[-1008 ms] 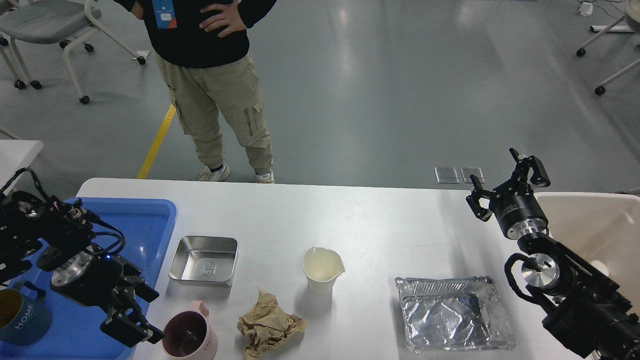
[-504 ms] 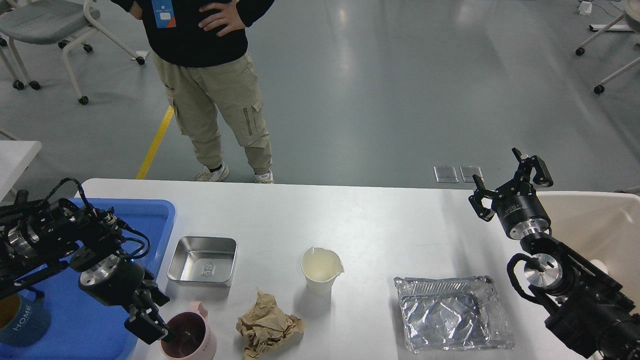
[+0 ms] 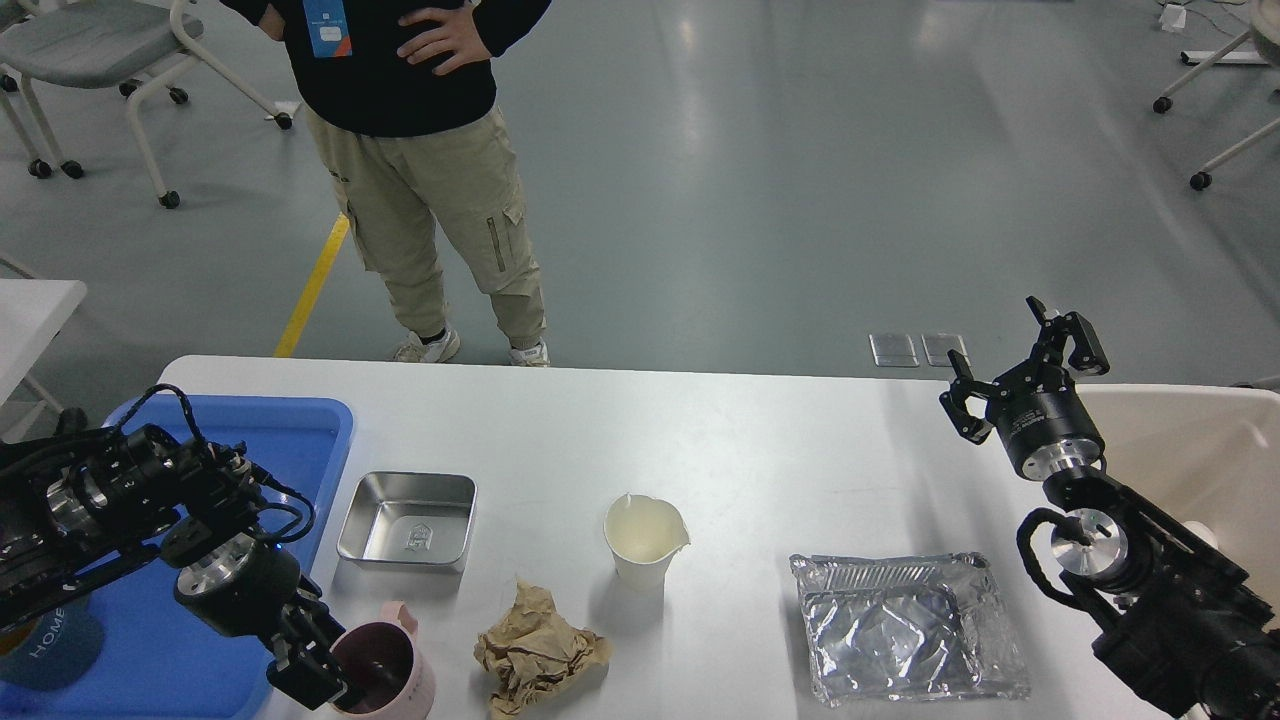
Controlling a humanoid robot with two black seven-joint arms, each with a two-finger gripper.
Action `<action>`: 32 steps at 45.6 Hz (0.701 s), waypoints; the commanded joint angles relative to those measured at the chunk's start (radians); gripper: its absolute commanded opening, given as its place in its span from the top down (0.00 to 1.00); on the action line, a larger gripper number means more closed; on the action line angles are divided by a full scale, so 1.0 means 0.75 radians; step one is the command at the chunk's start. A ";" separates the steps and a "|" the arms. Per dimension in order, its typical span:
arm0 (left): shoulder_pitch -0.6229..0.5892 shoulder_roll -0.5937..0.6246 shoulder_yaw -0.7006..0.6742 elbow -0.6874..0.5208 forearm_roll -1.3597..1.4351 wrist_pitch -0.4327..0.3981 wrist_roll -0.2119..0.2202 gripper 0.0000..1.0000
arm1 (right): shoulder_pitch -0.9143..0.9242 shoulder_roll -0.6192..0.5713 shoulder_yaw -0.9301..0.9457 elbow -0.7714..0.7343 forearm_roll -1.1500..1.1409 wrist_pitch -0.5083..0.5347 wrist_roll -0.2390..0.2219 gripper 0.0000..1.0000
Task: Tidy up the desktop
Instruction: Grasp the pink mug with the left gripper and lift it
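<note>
The white desktop (image 3: 760,440) carries a pink mug (image 3: 392,668), crumpled brown paper (image 3: 540,650), a white paper cup (image 3: 645,540), a shallow steel dish (image 3: 408,520) and a crumpled foil container (image 3: 905,625). My left gripper (image 3: 328,672) is at the front left, at the pink mug's left rim. Its fingers are apart, and one seems to reach inside the mug. My right gripper (image 3: 1025,365) is open and empty, raised over the desktop's far right edge.
A blue tray (image 3: 290,440) at the left holds a blue mug (image 3: 45,645) marked HOME, partly hidden by my left arm. A beige bin (image 3: 1190,440) stands at the right. A person (image 3: 420,150) stands beyond the far edge. Wheeled chairs stand on the floor.
My left gripper has come down to the pink mug's rim. My right gripper has shifted slightly right.
</note>
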 commanded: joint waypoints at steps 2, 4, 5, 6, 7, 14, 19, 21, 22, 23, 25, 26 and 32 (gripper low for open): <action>0.008 -0.047 0.005 0.044 0.002 0.020 -0.003 0.39 | -0.006 -0.009 0.010 -0.001 0.000 0.002 0.000 0.00; 0.004 -0.053 0.021 0.052 0.000 0.020 -0.003 0.50 | -0.006 -0.015 0.016 -0.001 0.000 0.002 0.000 0.00; 0.000 -0.055 0.031 0.056 0.000 0.020 -0.003 0.54 | -0.006 -0.015 0.016 -0.001 0.000 0.002 0.000 0.00; -0.004 -0.055 0.039 0.058 0.000 0.018 -0.005 0.58 | -0.008 -0.017 0.016 -0.001 0.000 0.002 0.000 0.00; -0.007 -0.055 0.047 0.060 0.000 0.018 -0.007 0.62 | -0.008 -0.017 0.016 -0.003 0.000 0.002 0.000 0.00; -0.013 -0.051 0.052 0.066 0.000 0.020 -0.024 0.75 | -0.008 -0.017 0.016 -0.003 0.000 0.002 0.000 0.00; -0.017 -0.043 0.054 0.066 0.000 0.022 -0.030 0.83 | -0.008 -0.017 0.016 -0.001 0.000 0.002 0.000 0.00; -0.019 -0.041 0.052 0.066 -0.002 0.022 -0.040 0.85 | -0.008 -0.017 0.016 -0.001 0.000 0.002 0.000 0.00; -0.023 -0.039 0.052 0.068 -0.002 0.022 -0.044 0.86 | -0.008 -0.017 0.016 -0.003 0.000 0.002 0.000 0.00; -0.029 -0.039 0.054 0.066 -0.002 0.022 -0.050 0.87 | -0.008 -0.017 0.016 -0.003 0.000 0.004 0.000 0.00; -0.041 -0.037 0.056 0.068 -0.002 0.022 -0.054 0.90 | -0.008 -0.017 0.016 -0.003 0.000 0.002 0.000 0.00; -0.045 -0.037 0.056 0.068 -0.002 0.024 -0.056 0.91 | -0.008 -0.017 0.016 -0.003 0.000 0.002 0.000 0.00; -0.052 -0.026 0.058 0.068 0.000 0.022 -0.061 0.98 | -0.008 -0.017 0.016 -0.003 0.000 0.002 0.000 0.00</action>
